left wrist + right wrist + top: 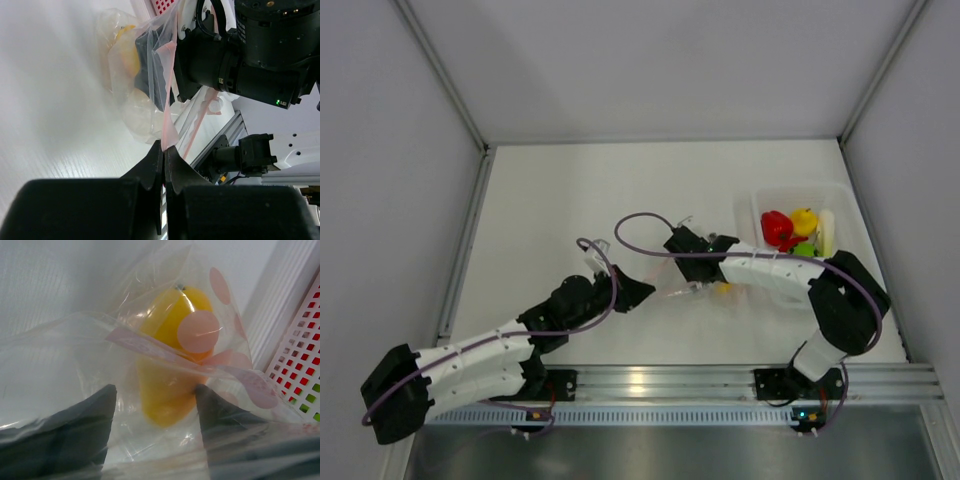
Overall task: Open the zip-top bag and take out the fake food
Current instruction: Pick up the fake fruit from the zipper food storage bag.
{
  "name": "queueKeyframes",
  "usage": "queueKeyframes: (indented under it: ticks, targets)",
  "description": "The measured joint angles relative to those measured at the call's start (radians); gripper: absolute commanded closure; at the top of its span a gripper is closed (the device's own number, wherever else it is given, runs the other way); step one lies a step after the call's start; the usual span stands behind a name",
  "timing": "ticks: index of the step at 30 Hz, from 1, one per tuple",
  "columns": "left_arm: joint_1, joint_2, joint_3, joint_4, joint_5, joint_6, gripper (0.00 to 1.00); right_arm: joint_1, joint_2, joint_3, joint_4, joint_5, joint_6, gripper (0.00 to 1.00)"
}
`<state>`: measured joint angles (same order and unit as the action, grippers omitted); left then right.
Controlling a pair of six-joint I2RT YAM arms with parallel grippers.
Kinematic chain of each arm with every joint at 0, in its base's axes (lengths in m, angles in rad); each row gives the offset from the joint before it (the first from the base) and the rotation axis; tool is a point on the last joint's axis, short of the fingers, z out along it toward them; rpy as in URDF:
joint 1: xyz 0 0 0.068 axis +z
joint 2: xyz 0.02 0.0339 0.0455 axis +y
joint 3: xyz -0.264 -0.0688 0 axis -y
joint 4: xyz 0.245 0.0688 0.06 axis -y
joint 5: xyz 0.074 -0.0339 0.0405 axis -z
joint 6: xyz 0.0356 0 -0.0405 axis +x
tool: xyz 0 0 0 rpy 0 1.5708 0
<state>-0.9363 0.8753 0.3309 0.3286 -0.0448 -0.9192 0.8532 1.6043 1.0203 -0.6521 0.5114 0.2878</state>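
Observation:
The zip-top bag (682,291) is clear with pink dots and a pink zip strip, and lies between the two arms. My left gripper (164,146) is shut on the bag's pink edge and holds it up; it also shows in the top view (648,291). My right gripper (155,402) is open with its fingers inside the bag, one on each side of a yellow fake food piece (167,370). The right finger touches the piece and the left finger stands apart from it. The yellow piece also shows in the left wrist view (131,55). In the top view the right gripper (698,262) is above the bag.
A translucent white tray (760,205) at the right holds a red pepper (776,227), a yellow piece (805,220), a green piece and a pale stalk. Its lattice wall (300,340) is close to the right of the bag. The metal rail (720,380) runs along the near edge.

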Motion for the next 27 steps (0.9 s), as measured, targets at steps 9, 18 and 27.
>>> queueKeyframes:
  ticks: [9,18,27]
  targets:
    - [0.004,0.021,0.018,0.001,0.001,0.010,1.00,-0.016,0.023,-0.005,0.054,0.036,-0.049,0.36]
    - [0.005,0.063,0.035,0.013,0.018,0.024,1.00,-0.042,0.050,-0.023,0.099,-0.013,-0.074,0.34]
    - [0.005,0.069,0.035,-0.001,0.013,0.032,1.00,-0.053,0.115,0.010,0.111,-0.075,-0.094,0.59]
